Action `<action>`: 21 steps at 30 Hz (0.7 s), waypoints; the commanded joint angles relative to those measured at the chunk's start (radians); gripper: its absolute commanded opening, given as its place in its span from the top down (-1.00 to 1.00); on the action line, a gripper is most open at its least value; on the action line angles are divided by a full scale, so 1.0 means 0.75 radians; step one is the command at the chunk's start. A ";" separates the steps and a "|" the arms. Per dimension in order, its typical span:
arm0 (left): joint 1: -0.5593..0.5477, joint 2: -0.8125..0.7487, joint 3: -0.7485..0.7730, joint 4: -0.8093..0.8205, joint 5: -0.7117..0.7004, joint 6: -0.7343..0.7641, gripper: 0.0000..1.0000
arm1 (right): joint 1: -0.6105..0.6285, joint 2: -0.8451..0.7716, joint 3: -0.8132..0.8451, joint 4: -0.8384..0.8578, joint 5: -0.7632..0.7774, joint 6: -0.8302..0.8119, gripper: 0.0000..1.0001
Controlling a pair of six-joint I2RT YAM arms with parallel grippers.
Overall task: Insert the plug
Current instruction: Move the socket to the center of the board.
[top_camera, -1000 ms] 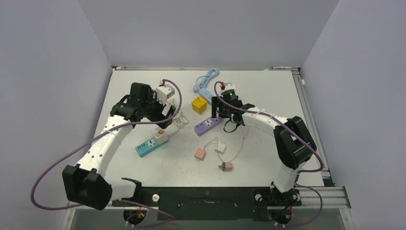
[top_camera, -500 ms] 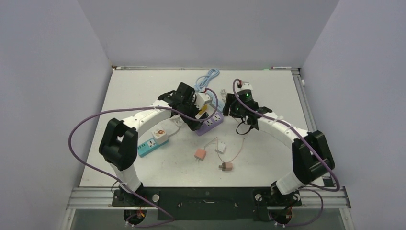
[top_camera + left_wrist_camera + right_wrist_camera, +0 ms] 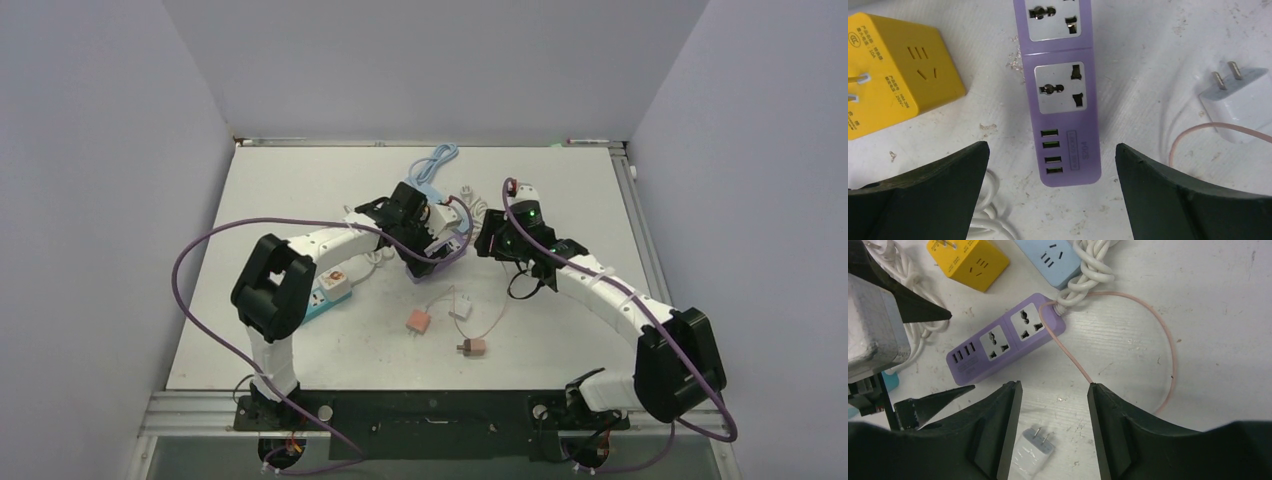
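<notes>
Find the white plug (image 3: 1034, 450) flat on the table (image 3: 1198, 315), below the right gripper (image 3: 1054, 387) and in line with its parted, empty jaws, prongs toward the purple power strip (image 3: 1005, 337). Note the left gripper (image 3: 1051, 150) spread wide and empty astride that strip's width; reckon the right arm better lined up on the plug.

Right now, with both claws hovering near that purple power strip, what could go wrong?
The left claw and right claw sit crowded near the purple power strip, so they might bump each other.
The thin pink cable runs from the strip's end to under the right claw; it could snag and drag the white plug away.
Nothing holds the strip, so it may slide when pushed.
</notes>
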 commanded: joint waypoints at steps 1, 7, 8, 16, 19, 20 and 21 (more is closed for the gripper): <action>0.002 0.042 0.037 0.114 -0.064 0.068 -0.92 | 0.003 0.034 0.021 -0.038 -0.012 -0.038 -0.07; 0.002 0.070 0.037 0.128 -0.065 0.100 -0.97 | 0.003 0.055 0.031 -0.041 0.014 -0.066 -0.02; 0.002 0.068 0.027 0.138 -0.066 0.105 -0.94 | 0.003 0.068 0.029 -0.039 0.007 -0.065 0.01; 0.010 0.008 -0.083 0.159 -0.061 0.145 -0.26 | 0.007 0.130 -0.004 -0.024 0.007 -0.063 0.76; 0.010 -0.002 -0.122 0.149 -0.079 0.174 -0.07 | 0.007 0.104 -0.001 -0.041 0.043 -0.066 0.87; 0.010 -0.008 -0.136 0.147 -0.090 0.181 -0.02 | 0.007 0.090 0.000 -0.051 0.053 -0.061 0.89; 0.010 -0.016 -0.153 0.145 -0.097 0.189 0.02 | 0.005 0.071 0.000 -0.064 0.098 -0.057 0.89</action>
